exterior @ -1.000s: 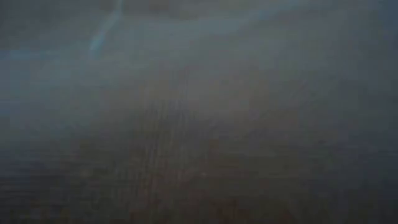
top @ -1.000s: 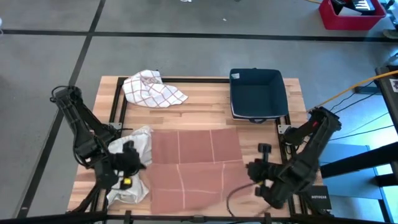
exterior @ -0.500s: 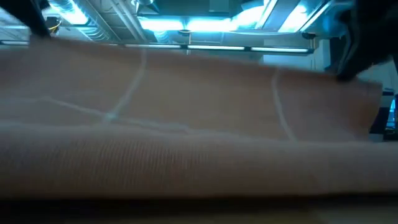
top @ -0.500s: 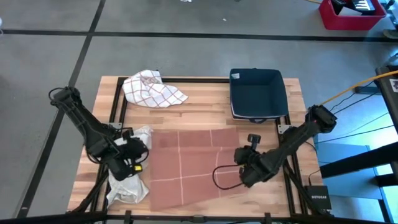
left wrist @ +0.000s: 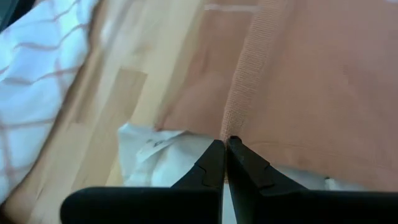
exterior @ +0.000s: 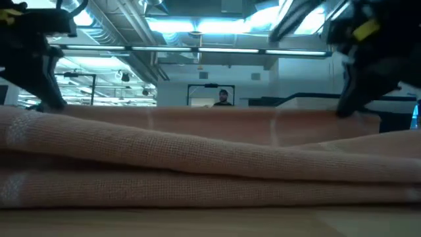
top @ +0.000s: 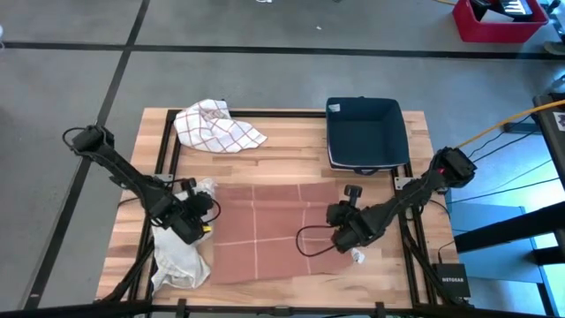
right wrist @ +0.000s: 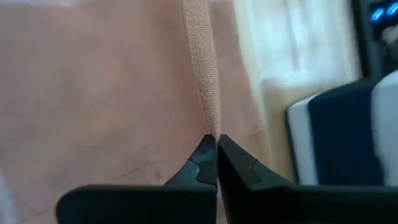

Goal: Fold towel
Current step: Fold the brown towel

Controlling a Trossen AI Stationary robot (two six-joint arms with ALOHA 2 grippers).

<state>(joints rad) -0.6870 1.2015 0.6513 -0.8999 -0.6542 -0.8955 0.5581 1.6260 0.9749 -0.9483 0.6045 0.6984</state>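
Pink towel (top: 278,234) lies on the wooden table (top: 291,146), near edge lifted and carried partway over its far half. My left gripper (top: 199,221) is pinched tight on the towel's hem at its left side; the left wrist view shows the fingertips (left wrist: 225,149) closed on the ribbed edge. My right gripper (top: 346,231) is likewise clamped on the hem at the right side, seen edge-on in the right wrist view.

Low view: the cloth already lies doubled along the front, the held edge raised behind it.

Step in hand, as I judge it: draw the held edge across to meet the far edge.

- Keep both grips level and moving together, or the fold line will skew.
- Hold light tension between the two grips so the middle does not sag and bunch.
- Lower the edge onto the far hem before letting go.

Watch: white cloth (top: 181,256) sits just beside my left grip; blue bin (top: 365,132) and checked cloth (top: 216,125) lie farther back.
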